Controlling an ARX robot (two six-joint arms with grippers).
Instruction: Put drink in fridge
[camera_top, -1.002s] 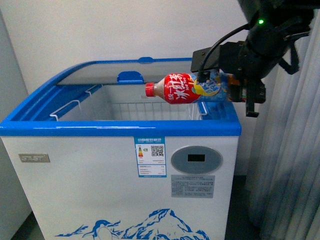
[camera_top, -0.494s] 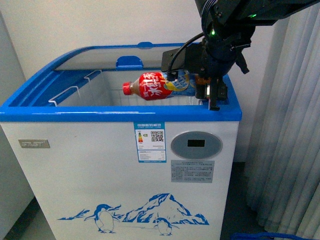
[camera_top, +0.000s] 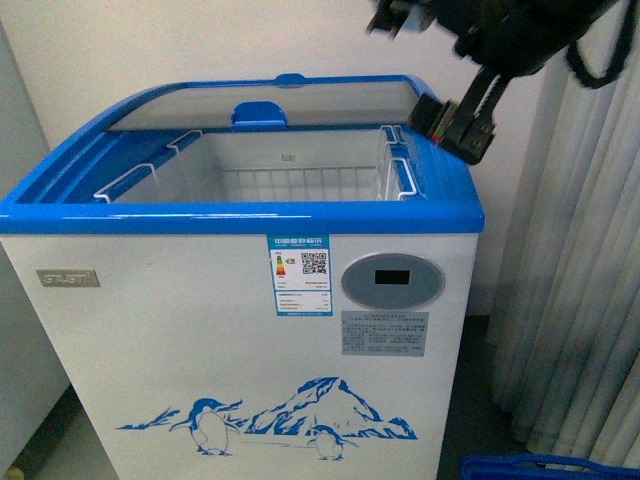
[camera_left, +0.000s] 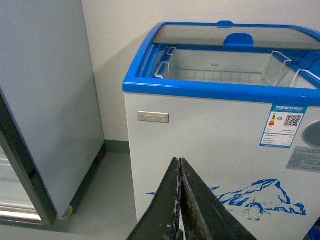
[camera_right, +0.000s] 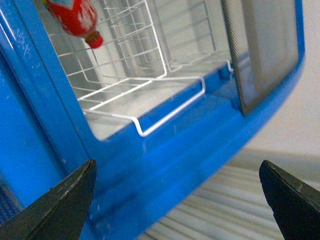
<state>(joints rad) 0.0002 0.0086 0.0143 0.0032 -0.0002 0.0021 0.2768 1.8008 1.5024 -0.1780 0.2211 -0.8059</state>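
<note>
Drink (camera_right: 75, 17) inside fridge (camera_top: 240, 215); right claw (camera_right: 177, 200) wide.

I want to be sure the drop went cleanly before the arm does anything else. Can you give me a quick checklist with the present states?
1. Bottle inside the fridge, in the wire basket: ok.
2. Right gripper open and empty: ok.
3. Right gripper clear of the fridge rim: ok, it shows above the corner in the front view.
4. Left gripper shut, holding nothing, away from the fridge: ok.
5. Glass lid slid back, opening uncovered: ok.
6. Bottle at rest: cannot tell.
</note>
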